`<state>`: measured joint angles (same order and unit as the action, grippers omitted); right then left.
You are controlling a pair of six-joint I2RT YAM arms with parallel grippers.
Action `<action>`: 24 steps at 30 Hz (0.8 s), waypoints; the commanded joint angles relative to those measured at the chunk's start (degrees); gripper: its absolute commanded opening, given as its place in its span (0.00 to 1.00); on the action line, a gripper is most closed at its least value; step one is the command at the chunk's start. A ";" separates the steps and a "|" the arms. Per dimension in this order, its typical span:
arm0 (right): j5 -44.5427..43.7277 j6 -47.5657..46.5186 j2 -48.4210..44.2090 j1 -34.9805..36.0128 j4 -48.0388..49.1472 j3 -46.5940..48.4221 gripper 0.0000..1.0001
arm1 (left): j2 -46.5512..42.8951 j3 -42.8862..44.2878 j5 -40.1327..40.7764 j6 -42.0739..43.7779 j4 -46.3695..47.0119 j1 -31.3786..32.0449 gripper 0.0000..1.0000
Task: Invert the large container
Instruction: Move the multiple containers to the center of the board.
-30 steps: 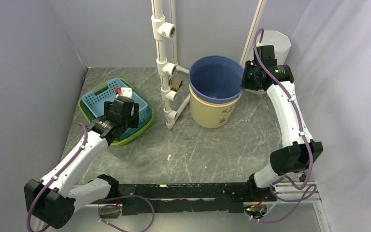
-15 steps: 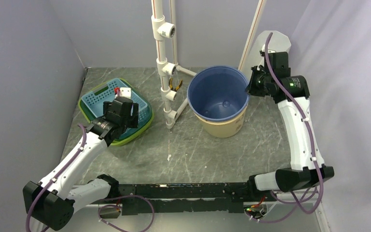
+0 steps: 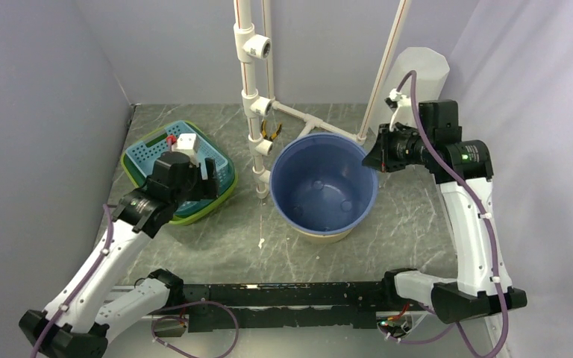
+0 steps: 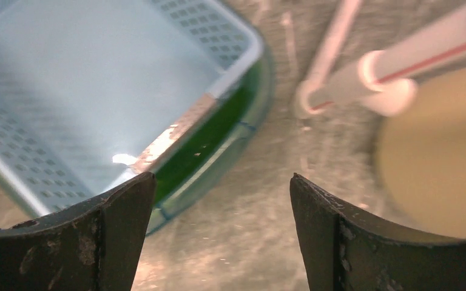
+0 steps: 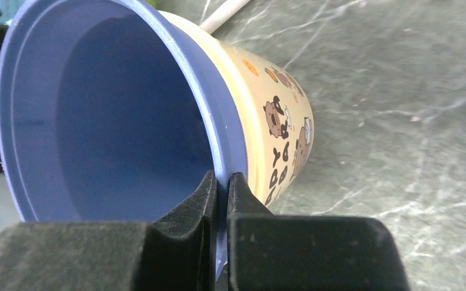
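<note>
Container [image 3: 321, 186] nearer, maybe lifted; right gripper [image 5: 222, 182] pinching it.

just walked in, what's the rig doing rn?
The right gripper is shut on the rim of the large cream plastic bucket with a blue inside, which is tilted on the grey marble table, not yet upside down. The left gripper hangs open above the edge of the blue-and-green mesh basket, holding nothing.
</note>
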<state>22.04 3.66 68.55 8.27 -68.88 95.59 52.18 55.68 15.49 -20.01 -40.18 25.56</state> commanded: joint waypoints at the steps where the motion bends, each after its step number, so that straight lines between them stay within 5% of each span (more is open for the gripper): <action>1: 13.21 -2.05 0.29 -0.01 7.22 -3.53 0.00 | -3.17 4.26 -17.16 -3.43 2.36 -0.16 0.87; 9: 8.45 -0.84 5.70 -0.01 7.30 -4.89 0.07 | -3.97 5.67 -38.41 -8.19 6.09 -0.16 0.85; 18: -5.97 2.04 2.85 0.03 6.06 0.03 0.74 | -0.97 6.99 -44.67 -7.85 5.39 -0.07 0.84; 24: 2.57 2.71 -1.23 1.34 7.07 5.23 0.84 | -0.39 4.86 -44.13 -8.90 6.35 -0.07 0.84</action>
<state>19.70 5.13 71.88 8.34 -64.58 95.88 51.62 60.55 -26.37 -27.94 -36.62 25.58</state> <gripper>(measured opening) 0.835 0.838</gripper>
